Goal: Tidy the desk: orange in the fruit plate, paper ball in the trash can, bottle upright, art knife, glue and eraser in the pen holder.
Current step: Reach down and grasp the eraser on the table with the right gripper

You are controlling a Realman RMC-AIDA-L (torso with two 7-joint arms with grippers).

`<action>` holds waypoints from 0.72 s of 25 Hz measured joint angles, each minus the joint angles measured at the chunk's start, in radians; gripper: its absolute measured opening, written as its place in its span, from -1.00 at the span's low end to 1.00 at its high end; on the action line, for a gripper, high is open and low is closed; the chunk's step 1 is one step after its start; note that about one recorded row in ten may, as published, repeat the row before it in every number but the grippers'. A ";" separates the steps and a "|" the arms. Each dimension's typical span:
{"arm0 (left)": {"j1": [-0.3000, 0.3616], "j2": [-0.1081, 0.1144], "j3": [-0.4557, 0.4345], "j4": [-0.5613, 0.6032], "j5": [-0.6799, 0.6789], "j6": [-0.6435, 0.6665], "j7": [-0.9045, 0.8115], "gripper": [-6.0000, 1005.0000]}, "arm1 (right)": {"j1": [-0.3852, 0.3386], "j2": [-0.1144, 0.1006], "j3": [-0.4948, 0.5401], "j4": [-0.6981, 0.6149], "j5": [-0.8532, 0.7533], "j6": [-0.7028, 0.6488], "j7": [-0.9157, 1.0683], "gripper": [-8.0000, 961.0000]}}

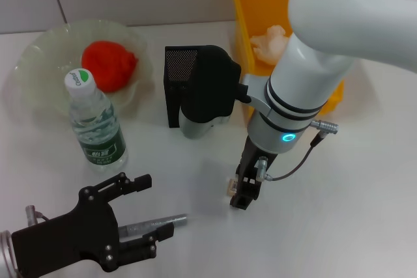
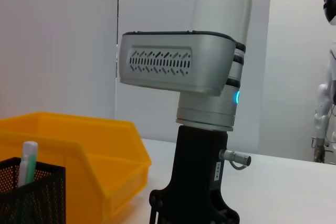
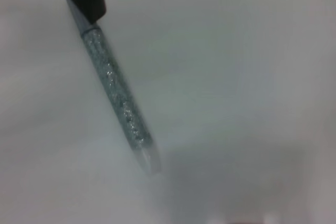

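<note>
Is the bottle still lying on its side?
No, the bottle stands upright on the table in front of the fruit plate, cap up.

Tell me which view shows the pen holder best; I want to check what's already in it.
The left wrist view: the pen holder appears side-on, with a white-and-green stick standing in it. In the head view the pen holder is half hidden behind the right arm, its contents unseen. The right wrist view doesn't show it.
</note>
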 joint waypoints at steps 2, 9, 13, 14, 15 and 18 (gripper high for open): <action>0.000 0.000 0.001 0.000 0.000 0.000 0.000 0.63 | 0.001 0.000 -0.001 0.004 0.000 0.002 0.002 0.15; 0.000 0.000 0.001 0.000 -0.001 0.007 0.012 0.62 | 0.014 0.001 -0.002 0.031 0.004 0.017 0.003 -0.01; 0.000 0.000 0.003 0.000 -0.001 0.008 0.013 0.62 | 0.020 0.001 -0.003 0.044 0.015 0.027 0.003 -0.10; 0.000 0.001 0.003 -0.001 -0.001 0.008 0.013 0.62 | 0.020 0.002 -0.004 0.045 0.016 0.028 0.003 -0.13; 0.000 0.001 0.003 -0.001 -0.001 0.008 0.014 0.62 | 0.020 0.001 -0.005 0.045 0.017 0.030 0.003 -0.15; 0.000 0.002 0.003 -0.002 -0.001 0.008 0.014 0.62 | 0.020 0.002 -0.008 0.045 0.026 0.031 0.003 -0.25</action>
